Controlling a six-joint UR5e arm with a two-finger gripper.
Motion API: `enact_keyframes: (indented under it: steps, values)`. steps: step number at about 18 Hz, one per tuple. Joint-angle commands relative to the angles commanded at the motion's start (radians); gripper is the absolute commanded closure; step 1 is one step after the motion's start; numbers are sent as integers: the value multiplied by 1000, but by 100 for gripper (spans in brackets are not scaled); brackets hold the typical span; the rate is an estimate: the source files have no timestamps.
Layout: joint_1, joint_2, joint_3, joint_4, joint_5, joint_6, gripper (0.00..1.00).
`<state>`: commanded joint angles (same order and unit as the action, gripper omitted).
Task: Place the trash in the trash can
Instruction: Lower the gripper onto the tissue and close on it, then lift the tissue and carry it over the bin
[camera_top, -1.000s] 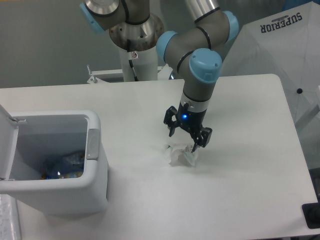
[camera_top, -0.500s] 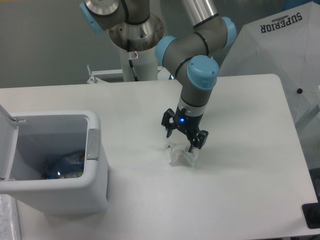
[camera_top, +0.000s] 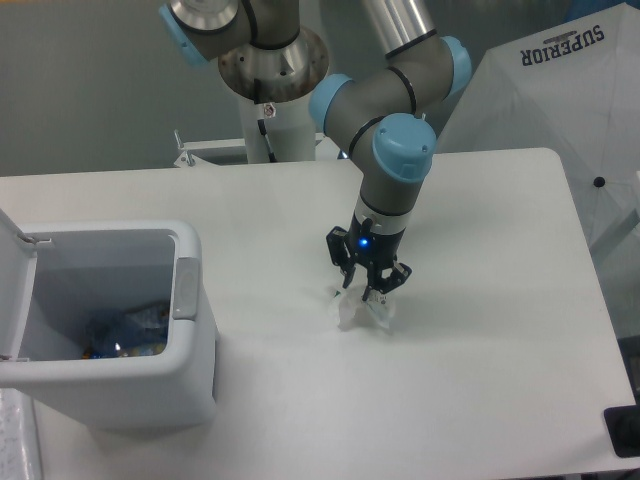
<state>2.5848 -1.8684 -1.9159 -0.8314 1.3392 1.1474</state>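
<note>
Camera view: the jaws (camera_top: 362, 290) point down at the white bench (camera_top: 480, 330), drawn in close on the crumpled white paper wad (camera_top: 362, 311), which sits on the bench right at and just below their tips. Whether they truly pinch it I cannot tell. Well off to the left of the jaws stands the white trash can (camera_top: 110, 330), lid swung open, with the flattened bottle (camera_top: 130, 333) and its bluish label lying inside.

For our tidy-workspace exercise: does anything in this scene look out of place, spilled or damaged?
Only the crumpled white wad lying on the table, with the pincer closed around it. The plastic bottle lies inside the open trash can. Nothing spilled or damaged.
</note>
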Motion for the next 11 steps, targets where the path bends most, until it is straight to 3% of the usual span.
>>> enact_keyframes:
  steps: [3,8,11]
  values:
    - [-5,-2,6,0,-2,-49,93]
    - [-17,-11,43,0,-15,-98,94]
    - [-32,-35,96,2,-55,-230,94]
